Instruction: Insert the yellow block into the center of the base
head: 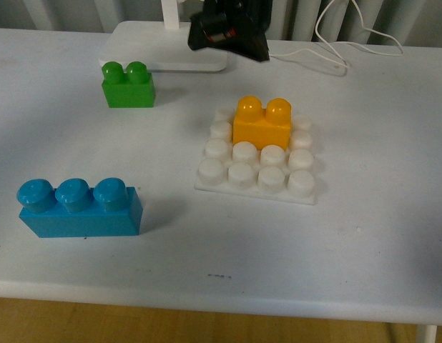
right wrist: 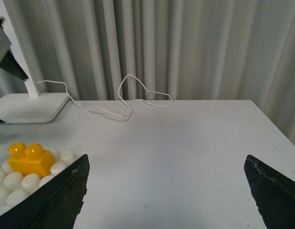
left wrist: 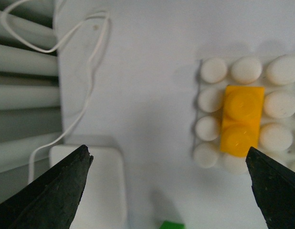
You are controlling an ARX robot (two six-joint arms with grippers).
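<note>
The yellow block (head: 262, 123) stands upright on the white studded base (head: 215, 170), on the middle studs toward the back rows. My left gripper (left wrist: 167, 151) is open and empty, high above the table beside the base; in the front view it is the black shape (head: 228, 32) at the top. In the left wrist view the yellow block (left wrist: 240, 119) sits among the base's studs (left wrist: 212, 70). My right gripper (right wrist: 166, 160) is open and empty over bare table, with the yellow block (right wrist: 29, 160) and base (right wrist: 14, 183) off to one side.
A green two-stud brick (head: 128, 84) stands at the back left. A blue three-stud brick (head: 79, 209) lies at the front left. A white lamp base (head: 164, 53) with a pole and a white cable (head: 350, 43) sit at the back. Curtains hang behind.
</note>
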